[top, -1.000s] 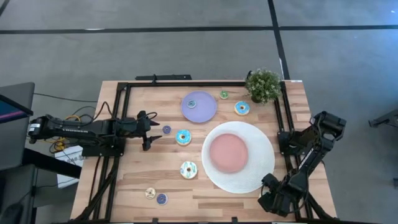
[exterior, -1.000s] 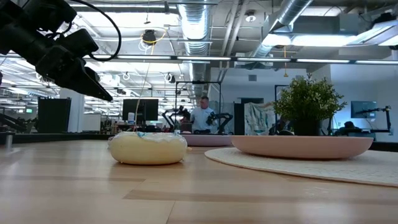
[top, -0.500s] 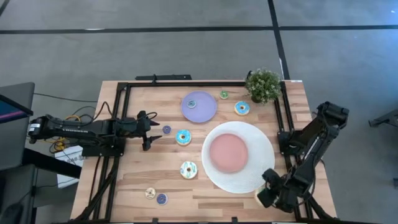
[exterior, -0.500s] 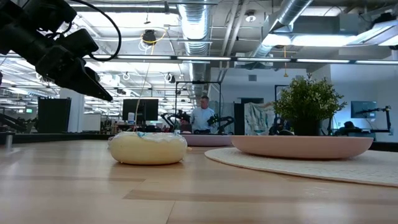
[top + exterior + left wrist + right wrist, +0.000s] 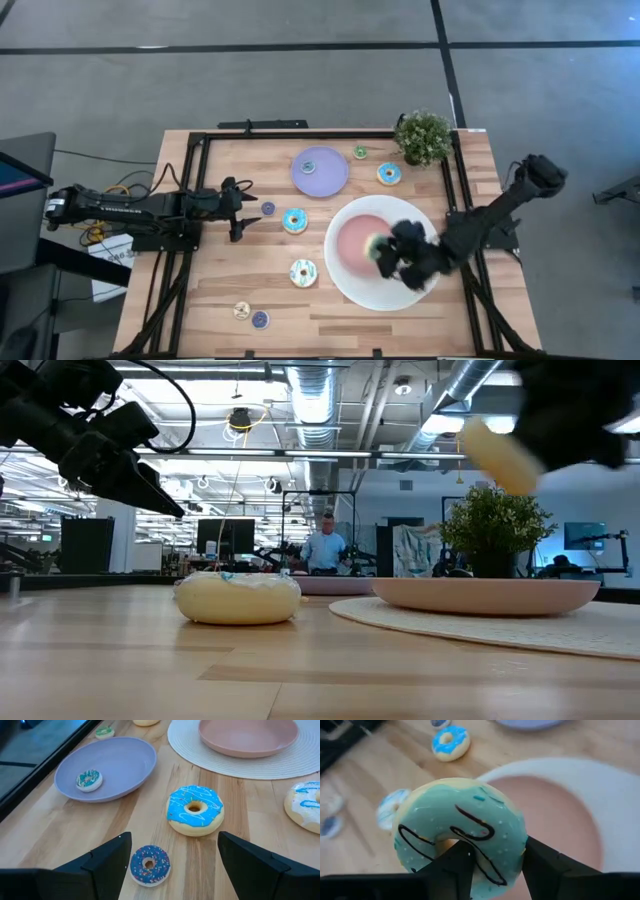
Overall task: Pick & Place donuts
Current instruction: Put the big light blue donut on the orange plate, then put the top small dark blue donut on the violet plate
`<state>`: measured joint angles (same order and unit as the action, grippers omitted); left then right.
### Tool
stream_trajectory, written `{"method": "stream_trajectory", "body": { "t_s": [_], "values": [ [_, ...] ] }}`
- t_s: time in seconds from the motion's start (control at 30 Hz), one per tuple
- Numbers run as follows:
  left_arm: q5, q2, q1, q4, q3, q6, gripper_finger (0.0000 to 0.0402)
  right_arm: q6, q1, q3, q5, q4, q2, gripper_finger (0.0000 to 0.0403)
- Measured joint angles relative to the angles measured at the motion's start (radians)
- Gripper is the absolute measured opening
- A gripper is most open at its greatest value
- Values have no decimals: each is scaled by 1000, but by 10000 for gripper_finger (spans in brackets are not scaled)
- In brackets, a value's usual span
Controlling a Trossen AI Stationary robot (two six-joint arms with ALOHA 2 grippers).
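My right gripper (image 5: 392,256) hangs over the big white plate (image 5: 425,222) and is shut on the yellow-green donut with dark stripes (image 5: 461,829), which shows as a cream shape high in the low view (image 5: 497,455). My left gripper (image 5: 174,842) waits open at the table's left, level. A tiny purple donut (image 5: 149,864) lies between its fingers, untouched. A blue donut (image 5: 195,810) lies just beyond them. Another blue donut (image 5: 389,174), a cream one (image 5: 303,272) and more tiny ones (image 5: 260,320) lie flat on the table. A tiny one (image 5: 89,780) lies on the lavender plate (image 5: 120,757). My right gripper pinches the striped donut's ring on the side nearest the wrist (image 5: 492,852), between its two fingers (image 5: 545,865). Its iced face is turned toward the wrist camera. The donut is lifted clear, tilted, well above the plate's pink centre (image 5: 490,595).
A small potted plant (image 5: 423,137) stands at the far right corner. A black frame (image 5: 200,140) runs around the wooden table. The lavender plate (image 5: 325,180) sits at the far middle. A person shows in the room beyond (image 5: 322,548).
My right arm has swung fast from the table's near right corner up and toward the left, and now stands over the white plate. The striped donut comes with it and now shows high in the low view. My left arm has kept still.
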<state>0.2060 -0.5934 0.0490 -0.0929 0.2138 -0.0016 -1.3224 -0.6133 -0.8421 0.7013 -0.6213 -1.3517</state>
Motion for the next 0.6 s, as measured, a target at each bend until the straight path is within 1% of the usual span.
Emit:
{"method": "stream_trajectory", "body": {
  "t_s": [0.03,0.07,0.13,0.2,0.23,0.27,0.33,0.43,0.6],
  "values": [
    [0,0,0,0,0,1,290,80,56,0,-53,27,-2,142],
    [0,0,0,1,0,4,290,156,111,0,-127,52,-8,144],
    [1,0,0,1,0,13,290,287,220,0,-315,72,-13,151],
    [1,0,0,1,0,16,290,361,316,-1,-494,75,-23,158],
    [1,0,0,1,0,16,290,389,357,-1,-563,67,-31,162],
    [1,0,0,1,0,17,290,410,390,0,-610,27,-32,165],
    [1,0,0,-1,0,16,290,429,430,-1,-649,-51,-40,173],
    [0,0,0,-4,0,17,290,439,453,2,-676,-201,-71,183],
    [0,-6,0,3,0,16,290,472,433,0,-704,-174,-93,201]
  ]
}}
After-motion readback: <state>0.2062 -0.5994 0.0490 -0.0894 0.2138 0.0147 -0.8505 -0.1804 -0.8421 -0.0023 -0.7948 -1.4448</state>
